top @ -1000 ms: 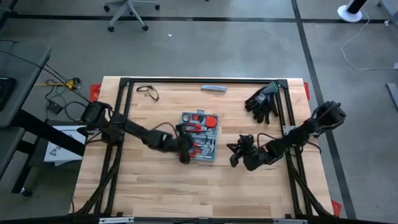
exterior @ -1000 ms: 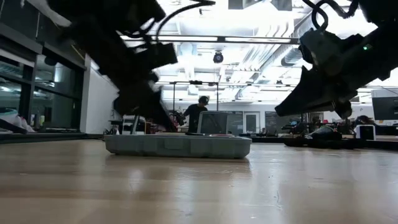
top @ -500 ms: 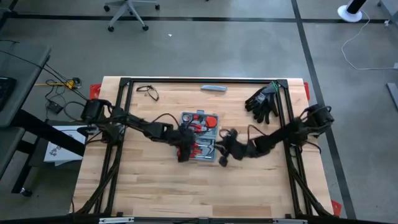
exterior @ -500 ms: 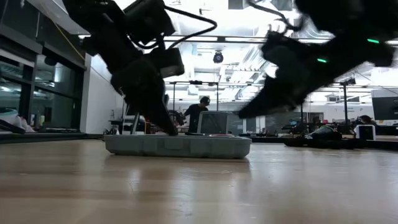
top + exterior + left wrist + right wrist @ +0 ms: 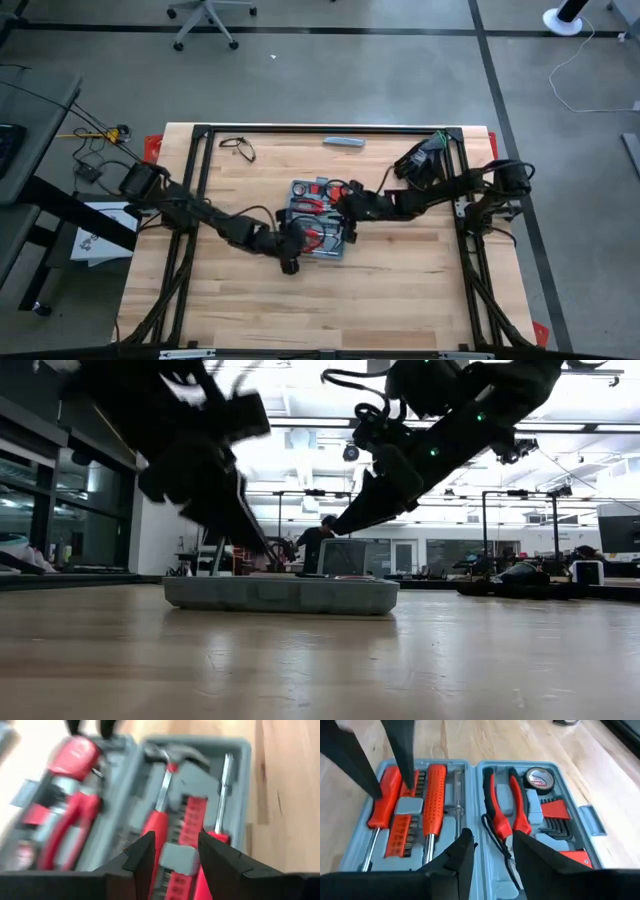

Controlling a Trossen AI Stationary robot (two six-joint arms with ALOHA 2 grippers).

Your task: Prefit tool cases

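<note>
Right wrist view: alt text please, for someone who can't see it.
An open blue-grey tool case lies flat on a wooden table, showing red-handled screwdrivers, pliers and a tape roll. The right end effector hovers over it, fingers apart and empty.

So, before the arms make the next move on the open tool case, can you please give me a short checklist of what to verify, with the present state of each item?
1. Tool case lies open and flat on the table: ok.
2. Left gripper open, nothing between its fingers: ok.
3. Right gripper open, holding nothing: ok.
4. Tools seated in their slots: red pliers and red-handled screwdriver lie in place: ok. The left wrist view is blurred, so the rest: cannot tell.
5. Both grippers apart from each other over the case: ok in the high view.
6. Black gloves lie apart from the case: ok.
</note>
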